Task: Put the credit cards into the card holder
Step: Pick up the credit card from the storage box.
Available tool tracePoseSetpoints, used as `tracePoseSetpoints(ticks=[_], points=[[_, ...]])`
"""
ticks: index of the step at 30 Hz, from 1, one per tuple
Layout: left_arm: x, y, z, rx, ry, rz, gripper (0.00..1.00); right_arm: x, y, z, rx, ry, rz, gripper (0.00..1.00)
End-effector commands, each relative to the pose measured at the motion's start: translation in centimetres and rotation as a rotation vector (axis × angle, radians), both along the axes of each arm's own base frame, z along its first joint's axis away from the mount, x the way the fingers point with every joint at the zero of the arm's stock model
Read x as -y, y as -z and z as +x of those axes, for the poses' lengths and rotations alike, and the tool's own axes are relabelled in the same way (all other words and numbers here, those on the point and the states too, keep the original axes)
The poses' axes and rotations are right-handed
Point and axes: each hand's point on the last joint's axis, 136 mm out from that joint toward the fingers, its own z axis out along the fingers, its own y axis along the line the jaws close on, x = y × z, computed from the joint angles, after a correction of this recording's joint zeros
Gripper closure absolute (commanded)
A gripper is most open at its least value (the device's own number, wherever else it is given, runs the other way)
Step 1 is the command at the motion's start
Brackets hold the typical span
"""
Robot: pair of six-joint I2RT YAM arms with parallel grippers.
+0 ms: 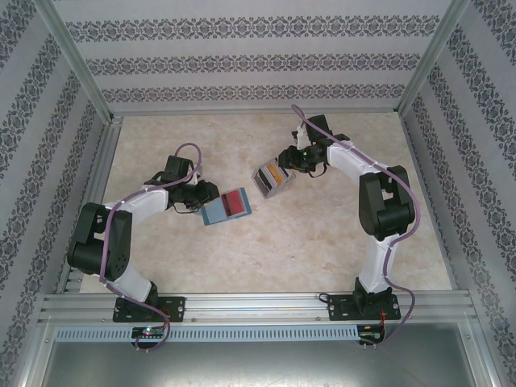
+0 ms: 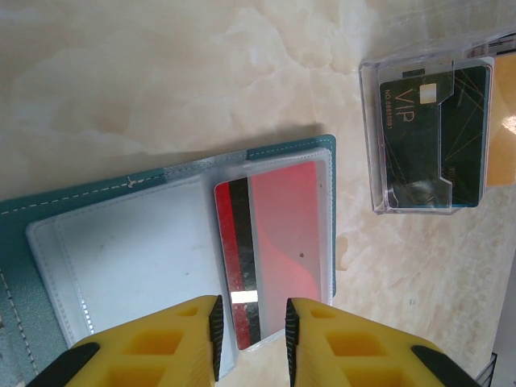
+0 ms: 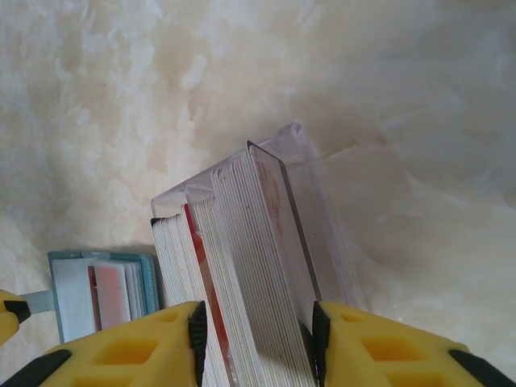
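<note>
Left tool [image 2: 251, 313] is seen with its yellow fingers [image 2: 169, 347] narrowly spread. The near end of a red card [image 2: 282, 234] is framed in the gap beneath them; whether that card is touched cannot be told. The red card is laid stripe-up in a clear sleeve of the opened card holder [image 2: 48, 210], straight ahead of the tool. Beyond the holder and to the tool's right, a clear tray [image 2: 371, 145] is set on the tabletop [image 2: 161, 81], with a dark card [image 2: 419, 121] marked VIP at its front.

From above, the left arm [image 1: 105, 238] is folded outward at the elbow. Its forearm is reached inward so that the left tool [image 1: 201, 197] is brought to the holder's [image 1: 227, 208] near edge.

The right tool [image 3: 258, 322] is held partly spread over the upright credit cards [image 3: 258, 266] standing in the tray [image 3: 302, 161]. A bundle of them fills the gap; whether it is pinched cannot be told. The holder [image 3: 101, 294] is seen past the tool's left finger.

The right arm [image 1: 385, 205] is raised from its base, bent at the elbow and stretched inward. The right tool [image 1: 292, 161] is thereby placed at the tray's [image 1: 272, 179] far end.
</note>
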Motion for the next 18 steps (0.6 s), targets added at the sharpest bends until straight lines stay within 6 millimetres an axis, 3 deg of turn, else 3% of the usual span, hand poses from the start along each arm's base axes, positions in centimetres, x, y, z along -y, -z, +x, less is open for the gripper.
tracePoseSetpoints(ticks=[1,18], points=[[-0.2,0.1,0.1,0.008,-0.007,-0.006,0.71,-1.1,-2.9,-0.2,0.05,-0.036,0.03,0.58],[0.0,0.0,0.4,0.013,-0.001,-0.013,0.71,-1.3,-3.6,-0.3,0.056,-0.044,0.037,0.59]])
